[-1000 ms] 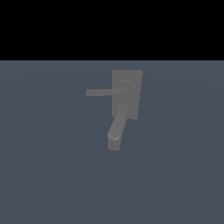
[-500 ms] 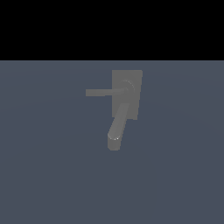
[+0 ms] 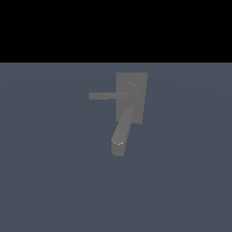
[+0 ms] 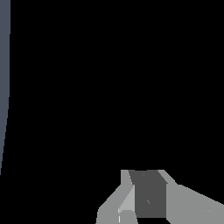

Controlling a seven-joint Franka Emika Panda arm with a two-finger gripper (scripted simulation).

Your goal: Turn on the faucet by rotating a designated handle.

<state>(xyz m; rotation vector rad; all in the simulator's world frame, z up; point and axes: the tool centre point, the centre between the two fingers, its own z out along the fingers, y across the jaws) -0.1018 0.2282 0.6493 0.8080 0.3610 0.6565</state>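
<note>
The faucet (image 3: 137, 108) is a matte grey fixture in the middle of the exterior view, with a flat rectangular back plate. Its thick spout (image 3: 121, 133) runs down toward the camera and ends in a rounded tip. The handle (image 3: 108, 95) is a thin straight bar pointing from the round hub toward the exterior view's left, level. No arm shows in the exterior view. In the wrist view my gripper (image 4: 144, 173) shows only as grey fingers (image 4: 127, 192) standing close together with no gap and nothing held. The faucet does not appear in the wrist view.
A plain slate-blue surface (image 3: 45, 172) spreads around the faucet, under a black band along the top. The wrist view is nearly all black, with a thin slate strip (image 4: 4, 65) at one edge.
</note>
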